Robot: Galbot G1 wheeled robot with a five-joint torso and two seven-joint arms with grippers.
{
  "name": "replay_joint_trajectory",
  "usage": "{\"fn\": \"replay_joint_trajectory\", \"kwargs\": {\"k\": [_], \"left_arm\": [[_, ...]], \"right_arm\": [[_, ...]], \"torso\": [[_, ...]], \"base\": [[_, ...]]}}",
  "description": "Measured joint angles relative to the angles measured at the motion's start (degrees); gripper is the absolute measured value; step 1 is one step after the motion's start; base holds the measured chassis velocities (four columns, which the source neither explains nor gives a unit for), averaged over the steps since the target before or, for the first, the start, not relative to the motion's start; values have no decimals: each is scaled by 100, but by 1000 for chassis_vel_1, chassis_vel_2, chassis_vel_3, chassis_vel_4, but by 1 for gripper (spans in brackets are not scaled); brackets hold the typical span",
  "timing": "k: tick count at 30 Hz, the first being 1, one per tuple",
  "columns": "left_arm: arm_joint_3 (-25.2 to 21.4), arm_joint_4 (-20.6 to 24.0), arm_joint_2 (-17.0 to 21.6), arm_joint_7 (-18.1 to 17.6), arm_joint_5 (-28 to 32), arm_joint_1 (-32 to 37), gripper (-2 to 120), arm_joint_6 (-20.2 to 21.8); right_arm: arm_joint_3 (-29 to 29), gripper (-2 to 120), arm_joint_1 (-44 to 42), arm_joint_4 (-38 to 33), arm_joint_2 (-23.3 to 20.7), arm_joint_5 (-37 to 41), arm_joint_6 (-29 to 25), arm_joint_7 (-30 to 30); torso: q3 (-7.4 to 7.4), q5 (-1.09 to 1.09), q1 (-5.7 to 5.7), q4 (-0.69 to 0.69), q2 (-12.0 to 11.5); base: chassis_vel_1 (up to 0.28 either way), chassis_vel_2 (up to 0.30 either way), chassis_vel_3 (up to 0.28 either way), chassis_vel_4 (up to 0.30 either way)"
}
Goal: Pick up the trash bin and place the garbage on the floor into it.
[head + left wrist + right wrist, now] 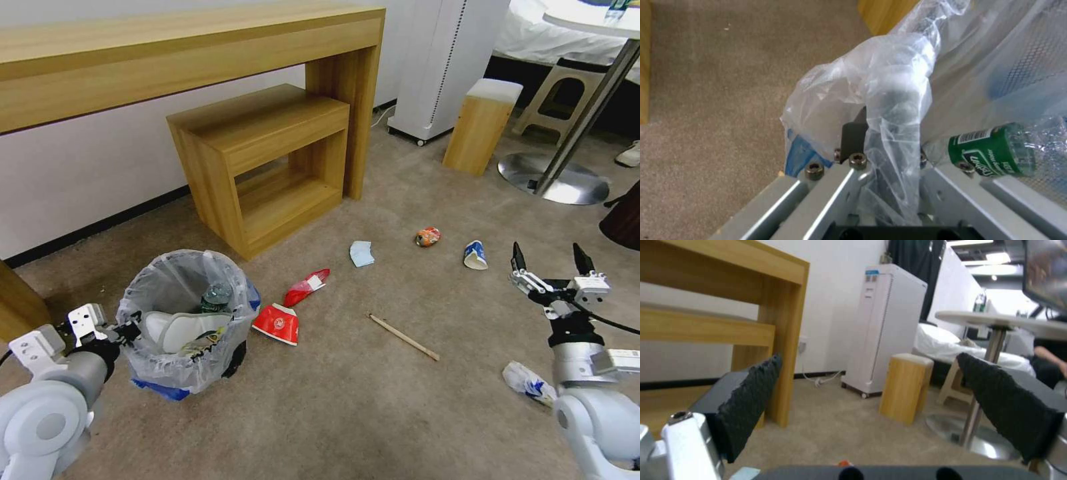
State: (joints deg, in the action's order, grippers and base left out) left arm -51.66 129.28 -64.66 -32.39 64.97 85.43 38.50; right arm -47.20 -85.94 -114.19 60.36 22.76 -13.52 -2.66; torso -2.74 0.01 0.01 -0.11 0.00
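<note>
The trash bin (190, 373), black and lined with a crinkly clear bag, sits at the lower left on the beige floor (347, 413). A white slipper (180, 328) and a green-labelled bottle (216, 297) lie inside it. My left gripper (132, 328) is shut on the bin's bag-covered rim (896, 110), with the bottle (996, 153) close by. My right gripper (551, 257) hangs open and empty at the right (871, 390). Garbage on the floor: a red wrapper, a red paper bowl, a blue tissue (361, 253), an orange can (427, 236), a paper cup (475, 255), a wooden stick (403, 337).
A white-and-blue wrapper (527, 383) lies by my right arm. Behind the bin stand a long wooden desk (187, 53) and a low wooden shelf unit (267, 167). Far right are a white appliance (447, 67), a wooden block stool (481, 127) and a round table's metal base (553, 177).
</note>
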Motion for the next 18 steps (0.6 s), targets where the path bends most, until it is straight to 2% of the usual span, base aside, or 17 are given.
{"fn": "replay_joint_trajectory", "kwargs": {"k": [4, 12, 18], "left_arm": [[21, 2, -45, 22, -20, -1, 0, 1], [6, -12, -55, 61, -24, -3, 0, 1], [-28, -22, -49, 103, -14, 5, 0, -1]], "right_arm": [[-80, 100, -87, -31, -247, 11, -3, 2], [23, 100, -97, -3, -193, -111, -7, 7], [111, 100, -123, 315, -191, -268, -7, -14]], "torso": [[0, -1, 0, 0, 0], [0, -1, 0, 0, 0], [0, -1, 0, 0, 0]], "base": [[0, 0, 0, 0], [0, 0, 0, 0], [0, 0, 0, 0]]}}
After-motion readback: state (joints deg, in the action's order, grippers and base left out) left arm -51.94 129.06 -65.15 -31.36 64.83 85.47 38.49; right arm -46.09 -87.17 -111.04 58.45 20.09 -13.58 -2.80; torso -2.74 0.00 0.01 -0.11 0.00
